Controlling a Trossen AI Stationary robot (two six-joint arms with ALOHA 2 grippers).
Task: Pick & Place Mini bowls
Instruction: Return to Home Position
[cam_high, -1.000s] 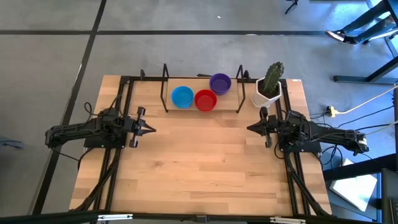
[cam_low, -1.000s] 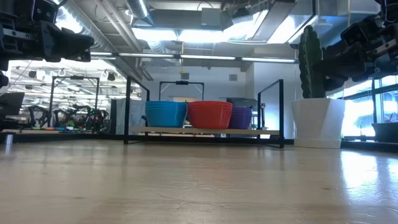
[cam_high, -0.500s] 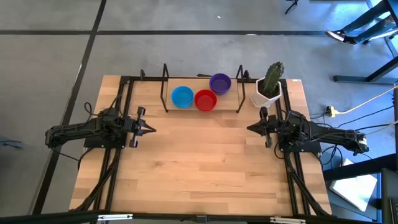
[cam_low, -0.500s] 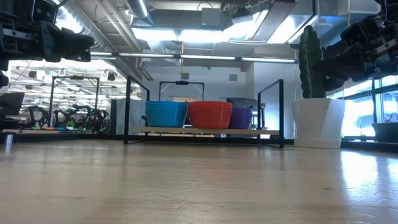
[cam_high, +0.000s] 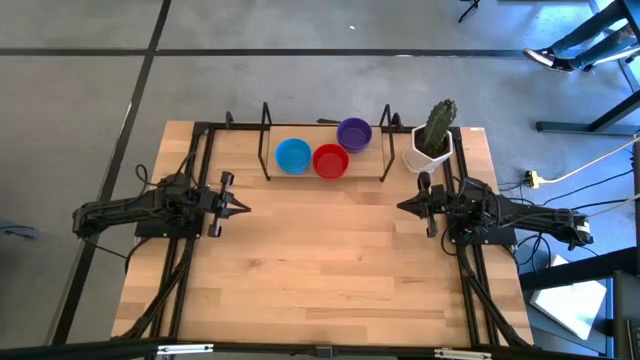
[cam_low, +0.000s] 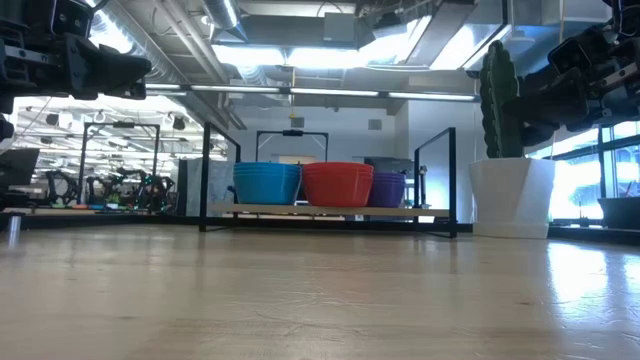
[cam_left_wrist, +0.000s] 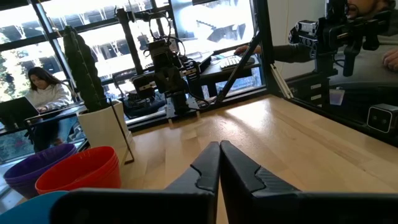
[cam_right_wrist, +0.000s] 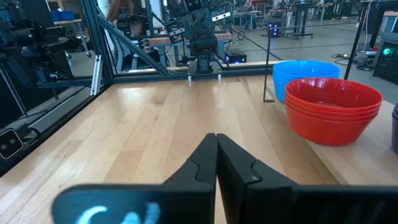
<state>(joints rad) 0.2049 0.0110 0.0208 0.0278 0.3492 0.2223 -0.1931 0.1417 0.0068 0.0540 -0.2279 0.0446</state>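
Three stacks of mini bowls on the low shelf at the far edge of the table: blue bowls toward the left, red bowls just beside them, purple bowls farther back on the shelf, behind the red bowls and a little to their right. From table-top height, blue and red side by side on the shelf board, purple partly hidden behind the red. Every stack upright, several bowls nested, rims level.

Left gripper out over the left part of the table, well apart from the shelf, pointing toward the middle; fingers pressed together to a narrow point, holding nothing. Right gripper opposite it on the right part, facing it across bare wood, near the white pot with the cactus; fingers likewise closed tight against each other, empty.

Pot just to the right of the shelf's right-hand posts, at the table's far right corner, cactus upright in it.

Beyond the glass in the left wrist view, a person seated at a laptop
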